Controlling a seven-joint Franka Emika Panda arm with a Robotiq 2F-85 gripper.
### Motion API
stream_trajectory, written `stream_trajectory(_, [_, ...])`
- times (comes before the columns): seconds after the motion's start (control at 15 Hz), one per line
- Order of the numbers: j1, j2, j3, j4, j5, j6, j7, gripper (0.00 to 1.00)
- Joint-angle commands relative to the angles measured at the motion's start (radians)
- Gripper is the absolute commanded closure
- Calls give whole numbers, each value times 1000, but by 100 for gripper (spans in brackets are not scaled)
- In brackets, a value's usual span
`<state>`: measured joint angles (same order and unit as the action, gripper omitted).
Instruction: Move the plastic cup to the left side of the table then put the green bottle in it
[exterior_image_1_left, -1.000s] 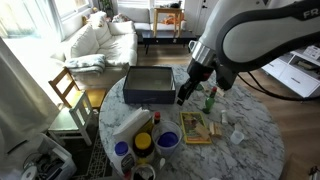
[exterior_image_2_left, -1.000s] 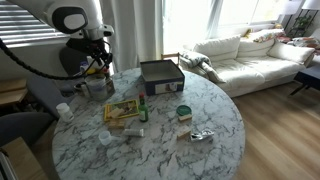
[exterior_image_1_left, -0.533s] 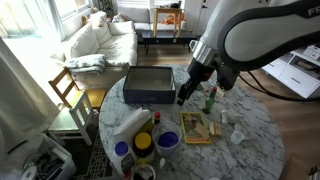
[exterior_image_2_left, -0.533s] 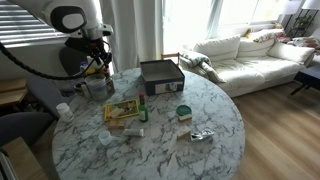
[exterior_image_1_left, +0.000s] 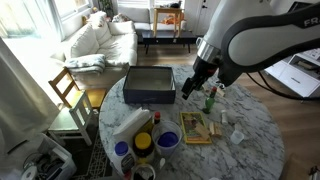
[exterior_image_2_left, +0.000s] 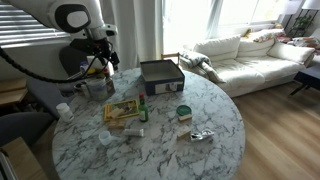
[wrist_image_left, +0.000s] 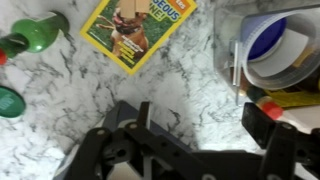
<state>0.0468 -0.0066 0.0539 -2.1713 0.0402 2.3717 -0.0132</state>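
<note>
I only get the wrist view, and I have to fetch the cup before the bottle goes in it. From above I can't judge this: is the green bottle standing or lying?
Observer: The green bottle stands upright, beside the magazine.
Operator: Is anything near the cup outside my frame?
Observer: Yes, a blue-lidded jar stands at the table edge, past the cup and the yellow bottle.
Operator: And around the gripper itself?
Observer: A dark box sits on the table close beside the gripper, which hangs above the surface, between the box and the green bottle.
</note>
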Motion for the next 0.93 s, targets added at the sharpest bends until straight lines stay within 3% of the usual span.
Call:
stream_trajectory(0.0, [-32, -10, -34, 9, -139, -61, 159, 0])
stream_trajectory(0.27, [-66, -25, -70, 14, -185, -143, 202, 0])
stream_trajectory(0.87, [-129, 10, -139, -7, -130, -109, -79, 0])
